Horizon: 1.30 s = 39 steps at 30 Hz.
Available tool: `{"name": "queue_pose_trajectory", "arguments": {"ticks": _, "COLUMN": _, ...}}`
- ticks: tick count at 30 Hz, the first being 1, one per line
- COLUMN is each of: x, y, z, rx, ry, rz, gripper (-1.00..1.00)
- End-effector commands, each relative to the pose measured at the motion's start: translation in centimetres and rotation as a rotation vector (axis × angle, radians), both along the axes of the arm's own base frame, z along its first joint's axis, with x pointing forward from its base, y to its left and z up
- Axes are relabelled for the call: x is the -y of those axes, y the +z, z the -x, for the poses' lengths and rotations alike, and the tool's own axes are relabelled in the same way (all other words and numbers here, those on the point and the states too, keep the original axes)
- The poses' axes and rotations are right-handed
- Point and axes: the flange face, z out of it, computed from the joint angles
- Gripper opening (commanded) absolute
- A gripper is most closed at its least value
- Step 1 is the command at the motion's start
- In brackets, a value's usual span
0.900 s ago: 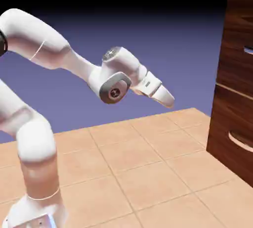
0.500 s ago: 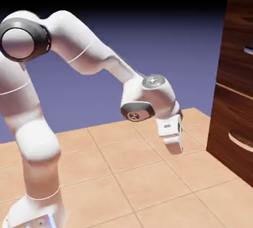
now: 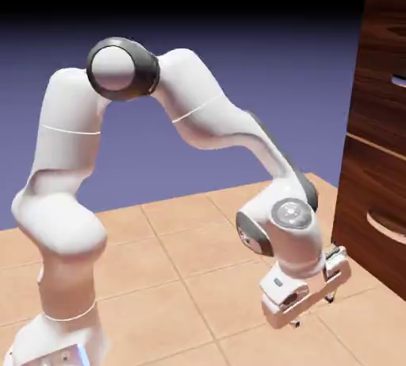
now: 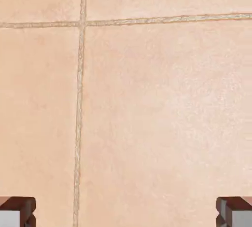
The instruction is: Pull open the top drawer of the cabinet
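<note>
The cabinet (image 3: pixel 366 198) stands at the exterior view's right edge, dark walnut wood, partly cut off by the frame. Its top drawer (image 3: pixel 377 96) carries a small pale bluish handle (image 3: pixel 399 81) and looks flush with the cabinet. My gripper (image 3: pixel 315 311) hangs low over the tiled floor, left of the cabinet's base and well below that handle, pointing downward. Its fingers stand wide apart with nothing between them. In the hand view only the two grey fingertips (image 4: pixel 17 212) show at the bottom corners, over bare tan tiles; no part of the cabinet appears there.
A lower drawer front with a curved beige handle (image 3: pixel 386 226) sits roughly level with my wrist. Tan floor tiles (image 3: pixel 182 253) with pale grout lines spread under the arm. My white arm arches high from the lower left.
The arm has swung down and toward the cabinet. The hand dropped from mid-height to just above the floor and turned to point downward. The jaws stay open.
</note>
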Motion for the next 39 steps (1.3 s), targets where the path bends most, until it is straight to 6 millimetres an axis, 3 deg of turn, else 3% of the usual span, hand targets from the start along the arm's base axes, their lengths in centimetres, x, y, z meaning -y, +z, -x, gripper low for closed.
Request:
{"name": "queue_pose_trajectory", "arguments": {"ticks": 1, "x": 0.8, "y": -0.1, "z": 0.1, "rx": 0.007, "ry": -0.048, "rz": 0.001, "gripper": 1.0}}
{"name": "queue_pose_trajectory", "arguments": {"ticks": 5, "x": 4.0, "y": 0.5, "z": 0.0, "rx": 0.059, "ry": -0.221, "rz": 0.02, "gripper": 1.0}}
{"name": "queue_pose_trajectory", "arguments": {"ticks": 10, "x": 7.1, "y": 3.3, "z": -1.2, "rx": 0.182, "ry": -0.388, "rz": 0.069, "gripper": 1.0}}
{"name": "queue_pose_trajectory", "arguments": {"ticks": 15, "x": 8.6, "y": 8.1, "z": -3.6, "rx": 0.364, "ry": -0.48, "rz": 0.128, "gripper": 1.0}}
{"name": "queue_pose_trajectory", "arguments": {"ticks": 19, "x": 8.0, "y": 13.2, "z": -6.5, "rx": 0.54, "ry": -0.491, "rz": 0.167, "gripper": 1.0}}
{"name": "queue_pose_trajectory", "arguments": {"ticks": 23, "x": 5.3, "y": 19.0, "z": -10.1, "rx": 0.731, "ry": -0.44, "rz": 0.189, "gripper": 1.0}}
{"name": "queue_pose_trajectory", "arguments": {"ticks": 27, "x": 0.1, "y": 24.9, "z": -13.9, "rx": 0.921, "ry": -0.329, "rz": 0.187, "gripper": 1.0}}
{"name": "queue_pose_trajectory", "arguments": {"ticks": 30, "x": -5.5, "y": 29.1, "z": -16.7, "rx": 1.053, "ry": -0.207, "rz": 0.167, "gripper": 1.0}}
{"name": "queue_pose_trajectory", "arguments": {"ticks": 34, "x": -15.4, "y": 33.8, "z": -19.7, "rx": 1.205, "ry": 0.002, "rz": 0.112, "gripper": 1.0}}
{"name": "queue_pose_trajectory", "arguments": {"ticks": 36, "x": -16.2, "y": 34.0, "z": -19.9, "rx": 1.214, "ry": 0.017, "rz": 0.107, "gripper": 1.0}}
{"name": "queue_pose_trajectory", "arguments": {"ticks": 39, "x": -16.2, "y": 34.1, "z": -22.4, "rx": 1.213, "ry": 0.018, "rz": 0.108, "gripper": 1.0}}
